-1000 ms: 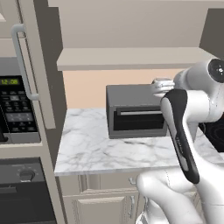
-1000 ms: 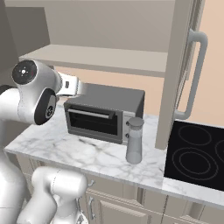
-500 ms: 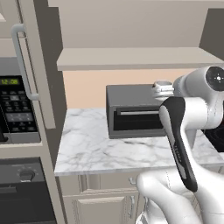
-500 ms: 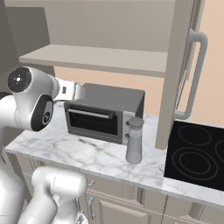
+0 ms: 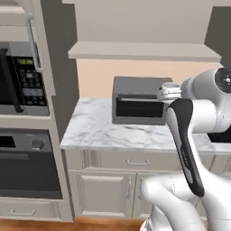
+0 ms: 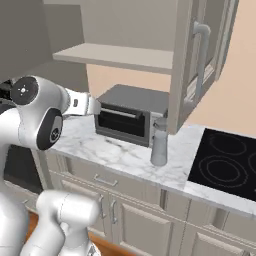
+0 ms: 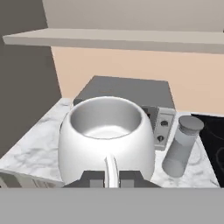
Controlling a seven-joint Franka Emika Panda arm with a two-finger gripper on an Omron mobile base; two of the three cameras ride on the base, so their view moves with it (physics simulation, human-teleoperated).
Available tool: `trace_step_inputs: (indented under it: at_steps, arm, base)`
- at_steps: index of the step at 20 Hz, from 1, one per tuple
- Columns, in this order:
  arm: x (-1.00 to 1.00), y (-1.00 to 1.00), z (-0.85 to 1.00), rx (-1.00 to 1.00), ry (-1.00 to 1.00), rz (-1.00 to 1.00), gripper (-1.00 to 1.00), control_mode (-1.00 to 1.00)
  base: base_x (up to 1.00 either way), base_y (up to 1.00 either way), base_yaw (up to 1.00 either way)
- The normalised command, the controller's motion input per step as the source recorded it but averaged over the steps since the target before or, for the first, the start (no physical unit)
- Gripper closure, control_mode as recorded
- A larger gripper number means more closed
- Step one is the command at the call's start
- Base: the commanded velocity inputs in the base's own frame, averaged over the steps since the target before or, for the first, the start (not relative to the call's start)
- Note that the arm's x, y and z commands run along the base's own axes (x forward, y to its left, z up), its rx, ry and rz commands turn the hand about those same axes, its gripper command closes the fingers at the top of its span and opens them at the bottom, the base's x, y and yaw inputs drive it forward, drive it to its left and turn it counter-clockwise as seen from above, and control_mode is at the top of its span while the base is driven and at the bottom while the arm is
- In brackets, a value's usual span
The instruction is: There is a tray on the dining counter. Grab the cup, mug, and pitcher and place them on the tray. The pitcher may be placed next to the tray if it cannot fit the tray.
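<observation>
1. The mug (image 7: 107,139) sits right in front of our gripper (image 7: 111,178), its thin handle pinched between the two dark fingertips (image 7: 93,178); so we judge the jaws narrow and closed on that handle, with the mug held up in the air above the marble counter (image 7: 35,144); in the left base view the mug (image 5: 170,90) shows as a small white shape at the end of the arm, level with the top of the toaster oven (image 5: 137,100)

2. The pitcher (image 6: 159,145) stands upright on the counter, near its front edge, just beside the toaster oven's right end and close to the black cooktop (image 6: 227,165); the gripper is well apart from it

3. We judge that the step in hand is carrying the mug to the tray; the next move calls for getting to the dining counter and setting the mug down upright inside the rim; the pitcher remains to be fetched

4. The mug's dark markings cannot be made out; the fingertips are cut off at the bottom of the hand view; the gripper is visible at the end of the arm in the right base view
</observation>
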Motion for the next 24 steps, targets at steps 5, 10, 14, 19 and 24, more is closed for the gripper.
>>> trace_step_inputs:
  at_steps: [5,10,14,19,24]
  arm:
    - [0.0,0.0,0.0,0.0,0.0,0.0,1.0,1.0]
    - [0.0,0.0,0.0,0.0,0.0,0.0,1.0,1.0]
    - [0.0,0.0,0.0,0.0,0.0,0.0,1.0,1.0]
    - [0.0,0.0,0.0,0.0,0.0,0.0,1.0,1.0]
    - [0.0,0.0,0.0,0.0,0.0,0.0,1.0,1.0]
  base:
    - [-0.53,-0.19,0.58]
    - [-0.18,-0.07,0.8]
    - [-0.08,-0.04,0.94]
    - [0.0,0.0,0.99]
    - [0.14,0.0,0.81]
